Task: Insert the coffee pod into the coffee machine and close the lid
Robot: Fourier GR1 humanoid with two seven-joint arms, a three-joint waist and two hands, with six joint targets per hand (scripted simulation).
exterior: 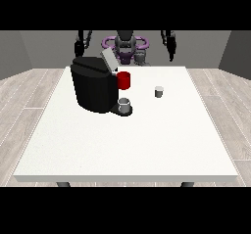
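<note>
I see the coffee pod (159,91) standing right of the coffee machine (95,83), whose lid (108,60) is raised. Both hands (78,47) (171,51) hang far back; fingers unclear, I cannot tell.

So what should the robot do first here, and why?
Probably lower the hand at the view's right toward the small pod. Both hands hang raised behind the table, the pod stands alone, and the coffee machine has its lid up.

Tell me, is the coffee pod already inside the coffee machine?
No, the coffee pod stands on the white table, apart from the coffee machine, whose lid is raised.
</note>
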